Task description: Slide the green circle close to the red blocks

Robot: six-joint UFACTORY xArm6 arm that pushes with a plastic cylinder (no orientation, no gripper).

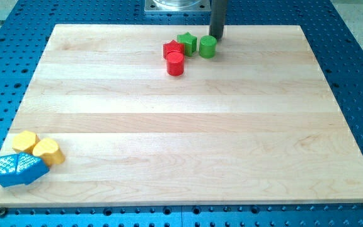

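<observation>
- Standing at the view's top, my tip (216,38) is at the lower end of one dark rod, just behind the green circle (208,46) and touching it or very nearly so; which of the two cannot be told.
- This arm has no hand at all (only the rod), so nothing is gripped or let go.
- One green circle sits near the top of the wooden desk (181,132), a little right of centre.
- One green star (186,43) lies just to the circle's left, very close to it; whether they touch cannot be told.
- Two red blocks are in the same group: a red star (172,49) pressed against the green star's left side, and a red cylinder (175,64) just below it, touching it.
- That makes four blocks in the top group, two green and two red, with the green circle lying to the right of both red ones and the green star between it and the red star.
- Well apart, in the bottom-left corner, lie four more blocks.
- Two are yellow: a yellow hexagon-like block (25,141) and a yellow heart-like block (48,151), side by side.
- Two are blue: a blue block (6,169) and a second blue block (31,168), touching each other just below the yellow pair (their shapes are hard to make out).
</observation>
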